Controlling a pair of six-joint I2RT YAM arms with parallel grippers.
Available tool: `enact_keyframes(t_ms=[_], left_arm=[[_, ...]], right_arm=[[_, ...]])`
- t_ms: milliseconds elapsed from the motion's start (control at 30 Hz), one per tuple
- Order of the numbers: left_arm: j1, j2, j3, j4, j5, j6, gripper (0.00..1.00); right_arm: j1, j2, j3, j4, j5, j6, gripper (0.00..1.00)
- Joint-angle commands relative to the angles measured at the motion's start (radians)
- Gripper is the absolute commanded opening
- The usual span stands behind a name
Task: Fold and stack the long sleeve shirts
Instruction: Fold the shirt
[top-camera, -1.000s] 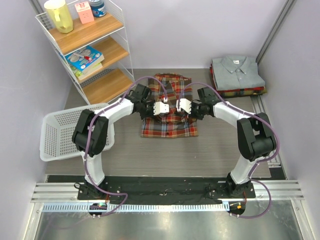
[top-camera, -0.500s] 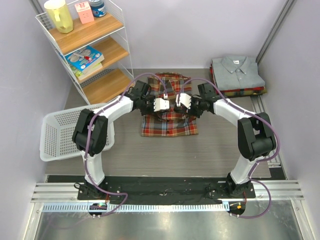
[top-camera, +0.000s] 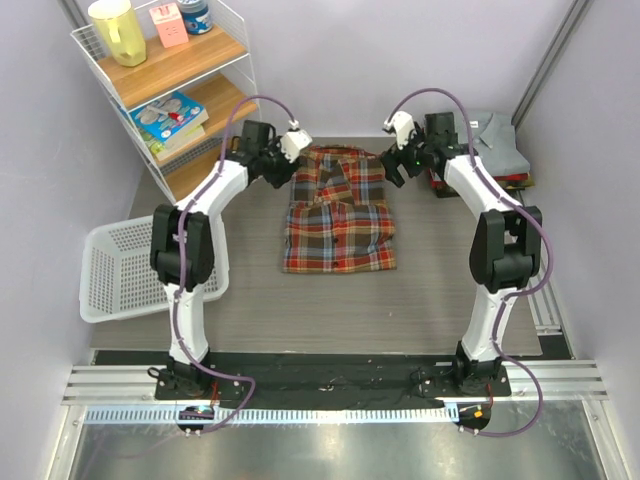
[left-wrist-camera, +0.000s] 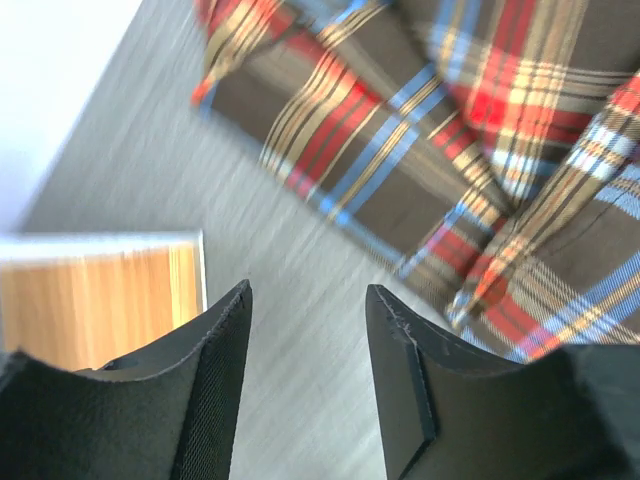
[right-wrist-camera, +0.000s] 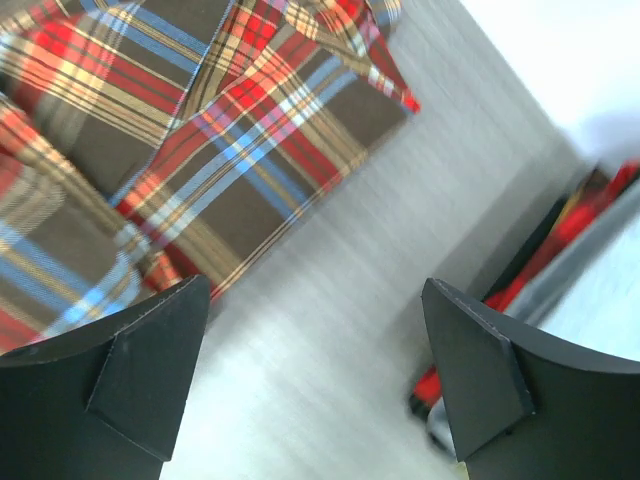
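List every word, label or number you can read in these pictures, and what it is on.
No text is legible.
Pink carton: print too small to read.
Blue can: label too small to read.
Blue book: cover print too small to read.
Plaid shirt: no lettering visible.

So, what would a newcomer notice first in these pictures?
The red, brown and cream plaid shirt lies folded at the middle of the table. The left end effector and right end effector hang open and empty beside its far corners. A grey shirt tops the folded pile at far right.
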Motion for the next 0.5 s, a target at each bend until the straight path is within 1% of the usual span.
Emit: enact_keyframes(t_ms=[0,33,67,100,133,167,200,233,267,333,400,467], left_arm=[[0.051,-0.115,-0.06,-0.083,0.06,-0.189,0.51],[0.051,-0.146,-0.093,-0.101,0.094,-0.197,0.51],[0.05,-0.21,-0.131,-0.118,0.161,-0.228,0.53],[0.043,-0.237,-0.165,-0.133,0.201,-0.255,0.55],[0.04,-0.255,-0.212,-0.138,0.229,-0.293,0.56],[0.037,-0.275,-0.225,-0.143,0.29,-0.406,0.57],[0.034,-0.274,-0.234,-0.159,0.322,-0.454,0.59],[0.025,-0.268,-0.251,-0.164,0.344,-0.508,0.62],[0.02,-0.255,-0.262,-0.166,0.372,-0.584,0.64],[0.011,-0.242,-0.285,-0.154,0.387,-0.64,0.64],[0.011,-0.222,-0.323,-0.129,0.384,-0.685,0.64],[0.01,-0.197,-0.346,-0.104,0.38,-0.703,0.64]], right_arm=[[-0.025,-0.1,0.018,-0.146,-0.075,0.225,0.92],[-0.026,-0.128,-0.01,-0.166,-0.097,0.252,0.87],[-0.025,-0.159,-0.041,-0.183,-0.15,0.272,0.83],[-0.023,-0.201,-0.102,-0.186,-0.178,0.3,0.78],[-0.019,-0.222,-0.126,-0.186,-0.201,0.362,0.61],[-0.012,-0.231,-0.15,-0.184,-0.247,0.406,0.55],[-0.002,-0.232,-0.186,-0.183,-0.275,0.441,0.48],[0.004,-0.229,-0.205,-0.183,-0.304,0.508,0.45],[0.011,-0.223,-0.225,-0.183,-0.343,0.531,0.4],[0.03,-0.205,-0.278,-0.18,-0.361,0.549,0.37],[0.038,-0.19,-0.327,-0.155,-0.355,0.561,0.37],[0.038,-0.139,-0.346,-0.134,-0.333,0.568,0.37]])
